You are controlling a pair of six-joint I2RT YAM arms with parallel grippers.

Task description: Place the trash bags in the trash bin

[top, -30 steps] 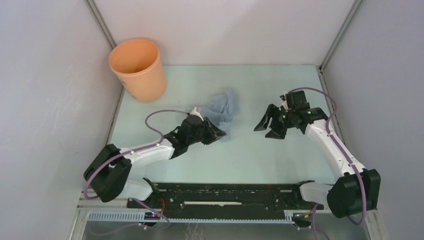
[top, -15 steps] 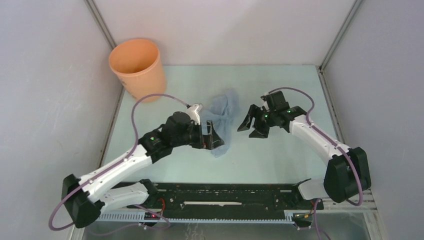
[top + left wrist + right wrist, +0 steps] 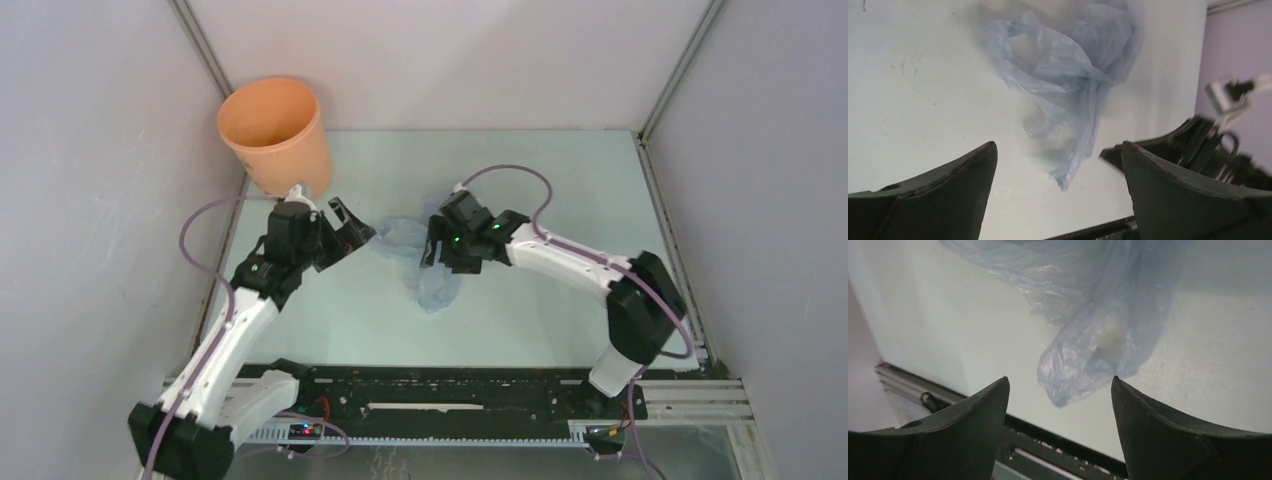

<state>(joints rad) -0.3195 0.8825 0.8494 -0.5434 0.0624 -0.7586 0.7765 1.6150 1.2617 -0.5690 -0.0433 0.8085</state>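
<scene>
Top external: left end effector (image 3: 352, 232), right end effector (image 3: 441, 256) gape beside crinkly translucent bag (image 3: 434, 289).

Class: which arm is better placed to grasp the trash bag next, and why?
Probably right: the right gripper, fingers open, hangs directly over the trash bag; the left gripper sits off beside it.

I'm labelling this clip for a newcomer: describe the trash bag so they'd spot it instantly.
Start at the pale green table, whose far left corner holds the orange bin. Mid-table lies the trash bag: crumpled, translucent blue-grey film, the only soft, floppy thing there.
</scene>
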